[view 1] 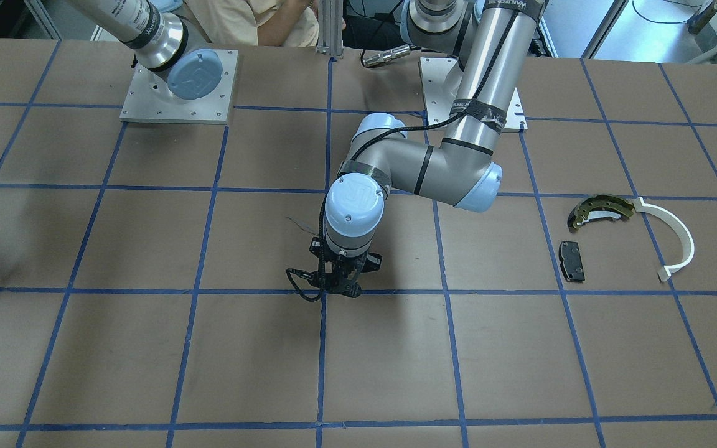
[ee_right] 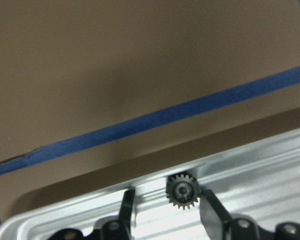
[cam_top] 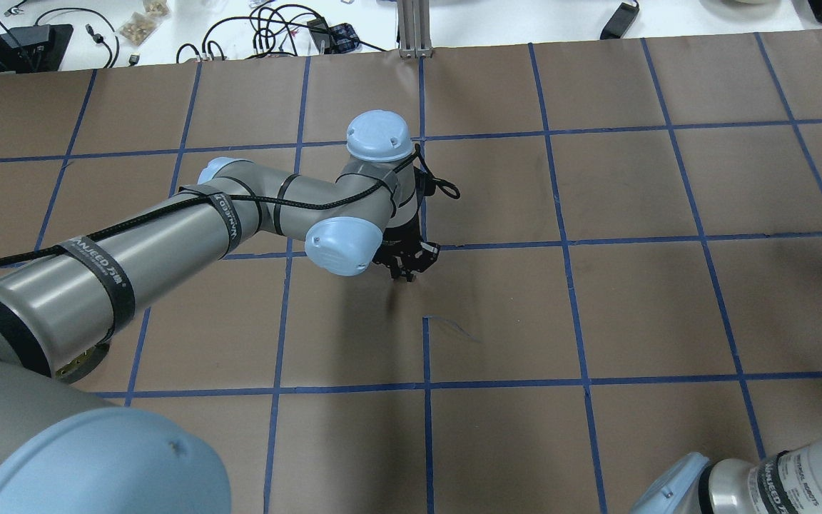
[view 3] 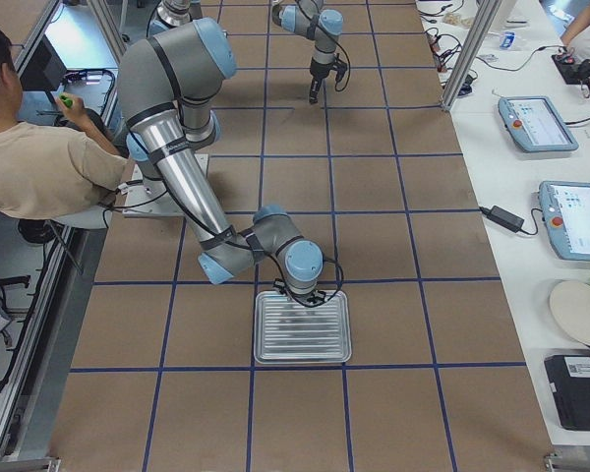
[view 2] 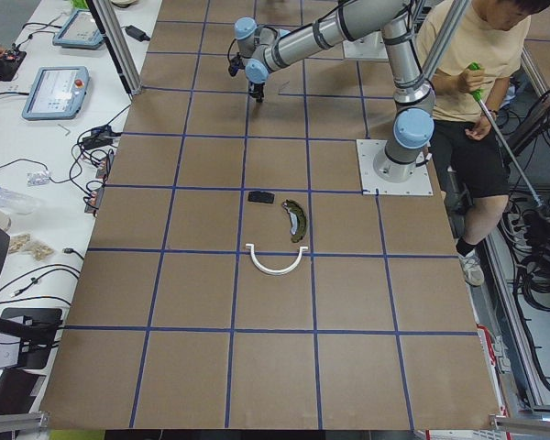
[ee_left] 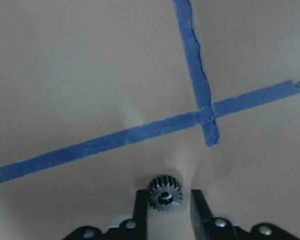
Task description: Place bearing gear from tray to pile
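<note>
The left arm is reaching out over the middle of the brown table (view 1: 147, 249), with the left gripper (view 1: 343, 287) pointing straight down close to the surface. In the left wrist view its 2 fingers (ee_left: 140, 207) are standing on either side of a small dark gear (ee_left: 165, 192). The gear is touching 1 finger while a thin gap is showing at the other, so the jaws are standing apart and not pinching it. Whether the gear is resting on the paper I cannot tell. It is sitting just short of a crossing of blue tape lines.

The right gripper (view 3: 300, 298) is hanging over the edge of a ribbed metal tray (view 3: 275, 339). Its jaws are spread wide around a tray gear (ee_right: 182, 190), which is lying inside the tray by the rim. That gear is touching 1 finger and standing clear of the other.

The pile is lying well apart from the left gripper, toward the robot's left end of the table. It is made up of 3 parts: an olive-gold brake shoe (view 1: 601, 208), a white arc (view 1: 676, 236) just beside it, and a black pad (view 1: 571, 260) near both.

A person (view 2: 463, 64) in a tan shirt is sitting behind the robot's bases.
</note>
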Controlling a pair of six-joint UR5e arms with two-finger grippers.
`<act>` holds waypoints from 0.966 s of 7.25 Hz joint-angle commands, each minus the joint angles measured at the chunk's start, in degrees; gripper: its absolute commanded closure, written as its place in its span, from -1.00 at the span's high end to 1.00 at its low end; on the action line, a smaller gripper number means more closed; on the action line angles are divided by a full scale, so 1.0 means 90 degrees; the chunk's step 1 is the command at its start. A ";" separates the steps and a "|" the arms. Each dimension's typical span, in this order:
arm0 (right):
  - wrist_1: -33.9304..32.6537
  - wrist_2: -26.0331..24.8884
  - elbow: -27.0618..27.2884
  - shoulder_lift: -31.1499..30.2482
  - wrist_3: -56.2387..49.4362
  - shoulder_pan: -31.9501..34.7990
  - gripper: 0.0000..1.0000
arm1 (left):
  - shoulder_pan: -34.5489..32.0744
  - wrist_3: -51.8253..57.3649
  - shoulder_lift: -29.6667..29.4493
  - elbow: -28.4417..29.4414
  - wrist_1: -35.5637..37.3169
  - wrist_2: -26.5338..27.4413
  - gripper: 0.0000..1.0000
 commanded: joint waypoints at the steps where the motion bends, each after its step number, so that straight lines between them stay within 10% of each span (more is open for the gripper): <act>1: -0.0068 -0.0002 0.0000 -0.0012 0.0033 -0.0002 -0.34 | -0.0007 0.0010 0.0012 0.0014 0.0008 0.0025 -1.00; 7: -0.0039 -0.0119 -0.0039 -0.0178 0.0307 0.0027 -0.42 | 0.2194 0.0381 0.0880 0.1602 -0.2301 0.0511 -1.00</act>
